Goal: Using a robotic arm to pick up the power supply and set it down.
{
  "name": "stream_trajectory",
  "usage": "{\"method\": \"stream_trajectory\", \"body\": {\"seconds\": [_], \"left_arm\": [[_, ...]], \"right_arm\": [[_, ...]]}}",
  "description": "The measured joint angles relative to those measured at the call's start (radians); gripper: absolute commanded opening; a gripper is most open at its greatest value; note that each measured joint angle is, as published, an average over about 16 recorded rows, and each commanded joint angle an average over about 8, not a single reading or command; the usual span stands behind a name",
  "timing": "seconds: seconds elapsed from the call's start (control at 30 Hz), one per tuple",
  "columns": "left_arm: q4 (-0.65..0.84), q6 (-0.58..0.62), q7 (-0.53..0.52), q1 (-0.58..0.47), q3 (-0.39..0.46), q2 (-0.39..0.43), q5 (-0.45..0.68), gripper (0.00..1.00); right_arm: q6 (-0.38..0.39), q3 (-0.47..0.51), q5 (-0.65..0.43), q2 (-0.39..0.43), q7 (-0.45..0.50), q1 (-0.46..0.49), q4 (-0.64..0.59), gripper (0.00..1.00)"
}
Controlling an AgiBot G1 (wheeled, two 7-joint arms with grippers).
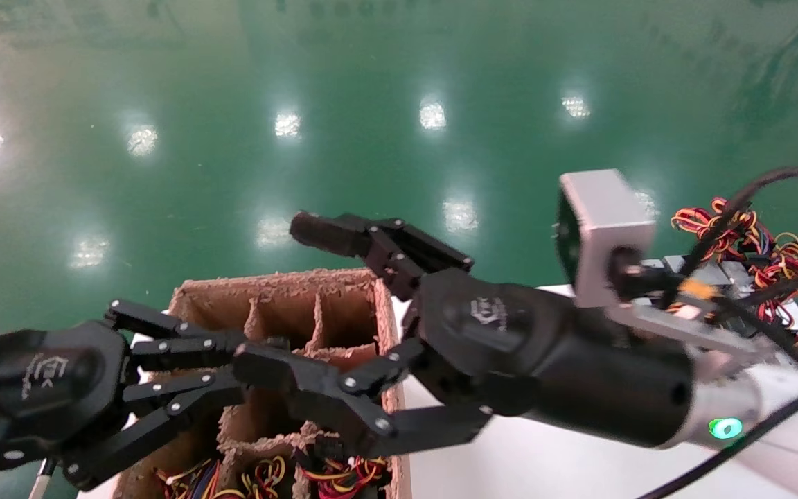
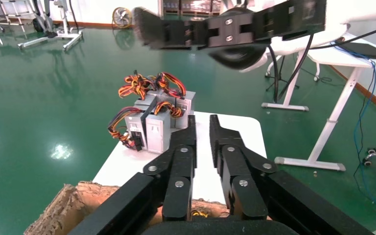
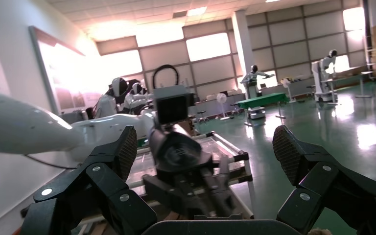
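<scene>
- The floor (image 1: 371, 138) is glossy green and mirrors the ceiling lights.
- The divided box (image 1: 281, 305) is rough, fibrous brown pulp cardboard with ragged edges.
- The power supplies (image 2: 157, 128) are matt silver-grey metal, with shiny plastic-sheathed wires.
- Both claws, the left gripper (image 1: 281, 388) and right gripper (image 1: 343, 333), are black, semi-matt, with bright metal rivets.
- The tabletop (image 2: 215, 161) is smooth white.

The floor (image 1: 163, 83) is glossy deep green, dotted with white light spots. Both hands, left (image 1: 260, 378) and right (image 1: 323, 333), are black with small silver rivets. The right arm (image 1: 787, 443) is white, with a green lit ring near the wrist. The supplies (image 2: 159, 120) are silver-grey, their wires (image 2: 142, 83) red, orange, yellow and black. The divided box (image 1: 281, 305) is raw brown pulp. The bench (image 2: 210, 161) is white.
</scene>
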Motion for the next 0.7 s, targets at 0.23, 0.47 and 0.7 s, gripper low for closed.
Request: {"method": "stream_trajectory", "body": {"seconds": [0.23, 0.47, 0.7], "left_arm": [[0.0, 0.0, 0.0, 0.0, 0.0, 0.0, 0.0, 1.0], [0.0, 0.0, 0.0, 0.0, 0.0, 0.0, 0.0, 1.0], [0.0, 0.0, 0.0, 0.0, 0.0, 0.0, 0.0, 1.0]], "right_arm": [[-0.054, 0.212, -0.182, 0.036, 0.117, -0.065, 0.023, 1.0], [-0.108, 0.424, -0.364, 0.073, 0.235, -0.13, 0.046, 1.0], [-0.162, 0.635, -0.546, 0.109, 0.352, -0.195, 0.07, 1.0]]}}
